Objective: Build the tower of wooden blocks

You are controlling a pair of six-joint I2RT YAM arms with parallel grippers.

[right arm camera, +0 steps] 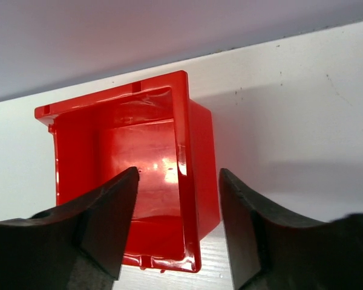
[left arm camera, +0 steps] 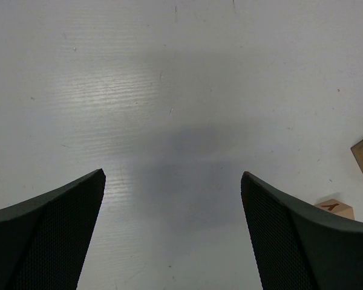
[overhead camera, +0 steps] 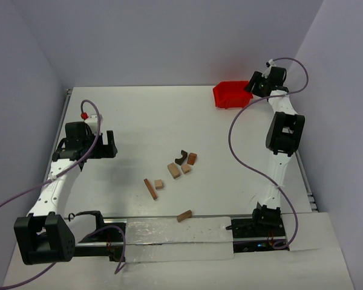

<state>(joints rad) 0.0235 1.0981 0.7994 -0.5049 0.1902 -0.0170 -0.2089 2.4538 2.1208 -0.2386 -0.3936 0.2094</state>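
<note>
Several small wood blocks lie loose and flat mid-table: a dark arch piece (overhead camera: 181, 157), a brown block (overhead camera: 193, 158), a tan block (overhead camera: 173, 170), a thin bar (overhead camera: 150, 188) beside a cube (overhead camera: 160, 184), and a bar (overhead camera: 184, 215) near the front edge. No tower is in view. My left gripper (overhead camera: 109, 144) (left arm camera: 172, 178) hovers open over bare table left of them, with a lettered cube (left arm camera: 336, 208) at its right. My right gripper (overhead camera: 252, 89) (right arm camera: 178, 175) is open at the back right, its fingers either side of a bin wall without touching it.
The red plastic bin (overhead camera: 230, 95) (right arm camera: 181, 109) rests upright and empty at the table's back edge, close to the rear wall. Side walls close in the table left and right. Cables loop beside both arms.
</note>
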